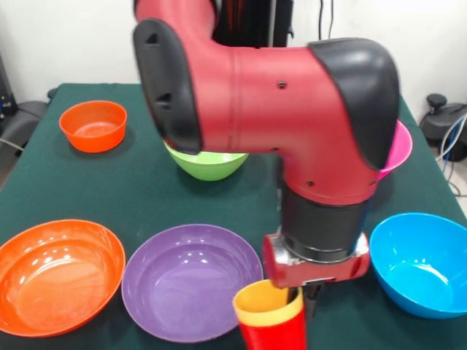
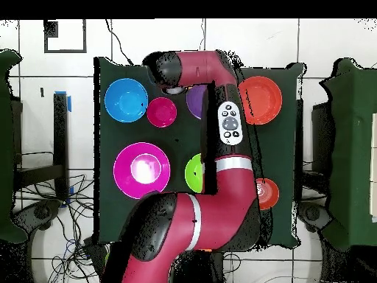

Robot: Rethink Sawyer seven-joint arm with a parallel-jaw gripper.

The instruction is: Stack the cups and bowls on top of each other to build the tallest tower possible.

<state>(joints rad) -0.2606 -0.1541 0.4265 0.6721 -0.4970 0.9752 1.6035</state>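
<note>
A yellow cup [image 1: 267, 300] sits nested inside a red cup [image 1: 275, 334] at the table's near edge, between the purple bowl [image 1: 191, 281] and the blue bowl [image 1: 419, 262]. My gripper [image 1: 306, 297] holds the stacked cups by the rim. A large orange bowl [image 1: 58, 275], a green bowl [image 1: 206, 164], a small orange bowl [image 1: 92, 125] and a magenta-pink bowl [image 1: 400, 146] stand apart on the green cloth. The overhead view also shows a small crimson-pink bowl [image 2: 161, 112] next to the blue bowl [image 2: 127, 101]; there the arm hides the cups.
The red arm [image 1: 277, 109] spans the middle of the table and covers part of the green and magenta-pink bowls. The stacked cups are close to the table's front edge. Cables and furniture lie around the table [image 2: 103, 214].
</note>
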